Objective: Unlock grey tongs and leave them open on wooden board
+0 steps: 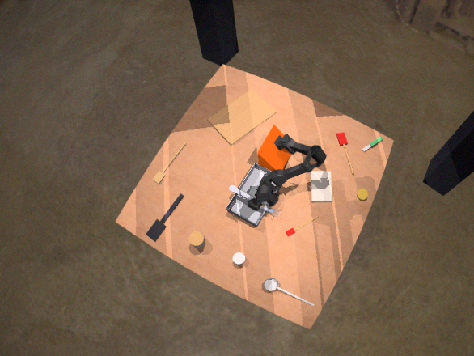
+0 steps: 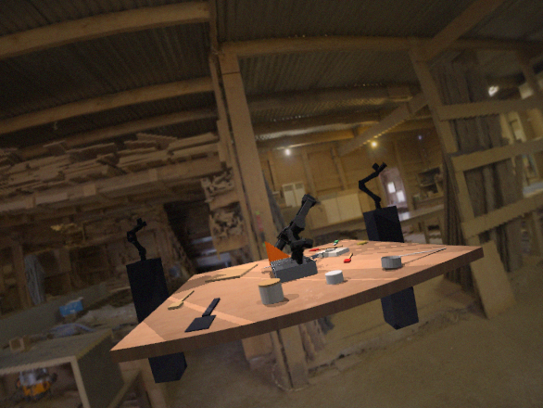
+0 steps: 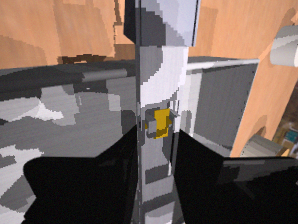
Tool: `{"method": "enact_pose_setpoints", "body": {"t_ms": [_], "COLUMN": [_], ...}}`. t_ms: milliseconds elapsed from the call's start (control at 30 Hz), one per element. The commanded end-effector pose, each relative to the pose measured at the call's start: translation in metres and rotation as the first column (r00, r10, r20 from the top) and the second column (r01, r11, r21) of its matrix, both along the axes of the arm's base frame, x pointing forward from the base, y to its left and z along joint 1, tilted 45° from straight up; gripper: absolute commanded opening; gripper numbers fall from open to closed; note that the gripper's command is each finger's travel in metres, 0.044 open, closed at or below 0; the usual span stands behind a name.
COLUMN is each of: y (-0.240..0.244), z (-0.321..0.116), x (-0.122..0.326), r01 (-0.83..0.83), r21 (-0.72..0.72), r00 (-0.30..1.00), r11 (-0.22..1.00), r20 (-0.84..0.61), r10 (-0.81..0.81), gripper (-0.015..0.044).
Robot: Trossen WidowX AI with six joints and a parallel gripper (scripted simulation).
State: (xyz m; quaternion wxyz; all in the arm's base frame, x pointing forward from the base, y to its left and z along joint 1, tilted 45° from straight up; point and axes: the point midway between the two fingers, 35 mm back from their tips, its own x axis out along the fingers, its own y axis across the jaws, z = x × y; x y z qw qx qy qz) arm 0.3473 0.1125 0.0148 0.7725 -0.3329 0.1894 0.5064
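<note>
The grey tongs (image 1: pixel 234 188) (image 3: pixel 162 70) lie across the roasting tin (image 1: pixel 243 209) (image 2: pixel 294 274) (image 3: pixel 220 100), both ends reaching past its rims. Their arms look close together. A small yellow piece (image 3: pixel 161 122) shows in them between the fingers. My gripper (image 1: pixel 254 202) (image 2: pixel 299 261) (image 3: pixel 154 126) points down over the tin, shut on the tongs, one black finger against each side. The hand hides part of the tongs in the top view. The wooden board (image 1: pixel 243 117) (image 2: pixel 233 274) lies flat beyond the orange block, with nothing on it.
The orange block (image 1: pixel 268 151) (image 2: pixel 274 252) stands close beside the tin, toward the board. A white block (image 1: pixel 321 192), a red-headed spatula (image 1: pixel 290 231), a white cylinder (image 1: pixel 239 258), a wooden-topped can (image 1: pixel 196 239) and a black spatula (image 1: pixel 156 230) lie or stand around the tin.
</note>
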Motion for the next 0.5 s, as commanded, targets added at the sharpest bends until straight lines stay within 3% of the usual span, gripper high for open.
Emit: {"method": "enact_pose_setpoints", "body": {"t_ms": [0, 167, 467], "y": [-0.015, -0.051, -0.053], "z": [0.015, 0.053, 0.055], "x": [0.007, 0.009, 0.009], "r01": [0.003, 0.008, 0.008], "r21": [-0.004, -0.003, -0.003], "r00": [1.000, 1.000, 1.000], "r11": [1.000, 1.000, 1.000], "r20": [0.013, 0.012, 0.012], "r10": [-0.003, -0.008, -0.008], "gripper": [-0.0150, -0.0150, -0.0150]}}
